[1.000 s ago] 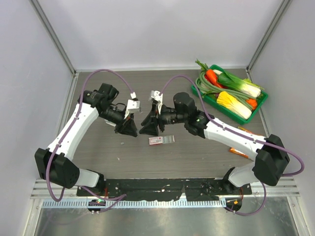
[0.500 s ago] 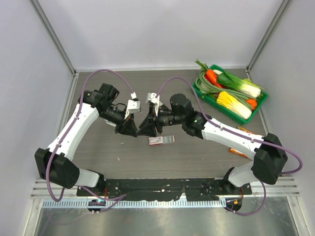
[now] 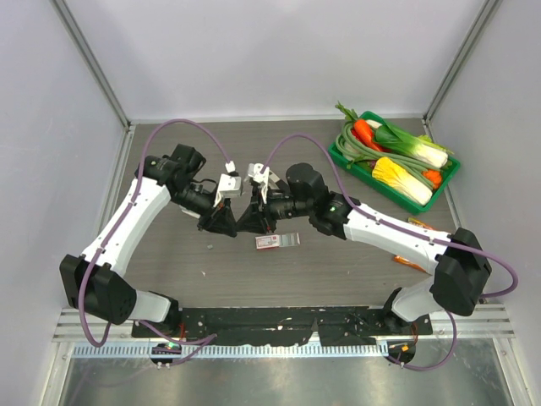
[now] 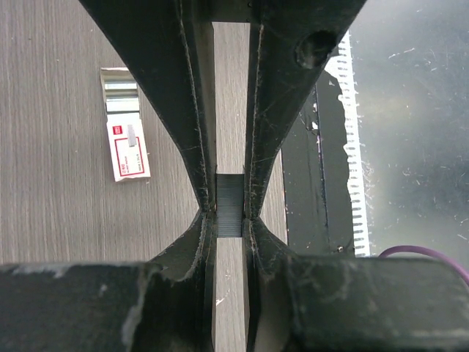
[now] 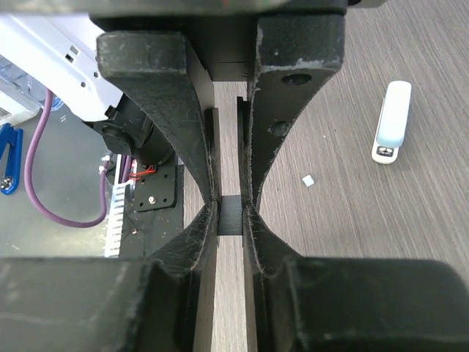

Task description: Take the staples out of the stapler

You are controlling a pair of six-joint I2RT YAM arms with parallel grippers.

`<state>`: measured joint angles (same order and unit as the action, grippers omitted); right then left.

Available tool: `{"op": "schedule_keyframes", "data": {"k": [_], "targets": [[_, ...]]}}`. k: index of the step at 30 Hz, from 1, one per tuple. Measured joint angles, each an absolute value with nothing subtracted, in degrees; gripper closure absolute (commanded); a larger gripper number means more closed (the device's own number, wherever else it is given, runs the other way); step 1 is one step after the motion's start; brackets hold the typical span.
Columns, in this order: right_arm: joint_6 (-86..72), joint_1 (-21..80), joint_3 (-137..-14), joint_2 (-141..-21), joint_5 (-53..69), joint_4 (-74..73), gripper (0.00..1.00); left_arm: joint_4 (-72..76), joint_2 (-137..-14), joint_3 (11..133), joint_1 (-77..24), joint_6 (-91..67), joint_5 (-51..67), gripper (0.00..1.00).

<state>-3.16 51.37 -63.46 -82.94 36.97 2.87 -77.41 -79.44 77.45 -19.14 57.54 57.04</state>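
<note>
— Where is the stapler?

— The stapler [image 5: 392, 121] lies flat on the wood-grain table [image 3: 338, 279] with nothing touching it; it shows only in the right wrist view, up and to the right of the fingers [image 5: 183, 125] and well apart from them; pale blue runs most of its length, with white at the near end; from overhead I cannot pick it out.

— And the two claws?

— The left gripper [image 3: 222, 222] and the right gripper [image 3: 254, 222] face each other over the middle of the table, tips slanting inward and very near each other; whether they touch, I cannot tell.

— Clenched or released?

— Clenched, both; in the left wrist view the fingers [image 4: 168, 110] narrow to a thin slit and meet on a small dark ribbed block at the tips; the right wrist view shows the same; whether that block is part of the claw or a thing held, I cannot tell.

— What else lies about?

— A small red-and-white box [image 3: 269, 242] lies just below the right gripper in the overhead view, with a shiny strip [image 3: 290, 239] at its right end; a tiny pale chip [image 5: 308, 180] lies between the stapler and the right fingers; a green tray [image 3: 363, 172] of vegetables sits at the far right corner.
</note>
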Motion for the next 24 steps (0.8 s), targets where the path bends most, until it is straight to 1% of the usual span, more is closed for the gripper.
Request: {"op": "schedule_keyframes", "data": {"k": [1,2,4,6,8,9,10,13,17,20,21,24], "targets": [[-2.98,51.37,-63.46,-82.94,36.93,2.83,0.9,-77.47,-79.44,77.45,-19.14,57.6,57.06,0.96],[-2.94,51.37,-63.46,-82.94,36.88,2.79,0.96,-77.58,-79.44,77.45,-19.14,57.71,57.06,0.95],[-2.94,51.37,-63.46,-82.94,36.93,2.74,0.99,-77.62,-79.44,77.45,-19.16,57.82,57.04,0.95],[-2.92,51.37,-63.46,-82.94,36.93,2.72,0.99,-77.65,-79.44,77.45,-19.16,57.93,57.04,0.94],[-2.92,51.37,-63.46,-82.94,36.91,2.72,0.99,-77.65,-79.44,77.45,-19.16,57.98,57.01,0.86],[-2.92,51.37,-63.46,-82.94,36.91,2.7,0.99,-77.62,-79.44,77.45,-19.16,57.93,57.01,0.8],[-2.92,51.37,-63.46,-82.94,36.88,2.66,0.99,-77.62,-79.44,77.45,-19.16,57.84,57.01,0.68],[-2.92,51.44,-63.46,-82.87,36.69,2.04,0.99,-77.38,-79.44,77.45,-19.18,55.79,56.51,0.53],[-2.76,51.59,-63.42,-82.48,33.8,-0.86,0.99,-76.55,-79.09,77.3,-19.18,48.86,54.19,0.41],[-2.63,51.59,-62.48,-81.34,29.56,-2.7,0.99,-73.36,-78.48,76.69,-19.18,42.19,51.05,0.38],[-2.7,51.59,-61.93,-80.93,28.01,-3.01,0.99,-72.18,-78.41,76.62,-19.18,40.25,49.87,0.32],[-3.31,51.59,-59.18,-78.96,21.19,-4.03,0.99,-68.07,-78.39,76.25,-19.18,35.03,46.61,0.3]]}}
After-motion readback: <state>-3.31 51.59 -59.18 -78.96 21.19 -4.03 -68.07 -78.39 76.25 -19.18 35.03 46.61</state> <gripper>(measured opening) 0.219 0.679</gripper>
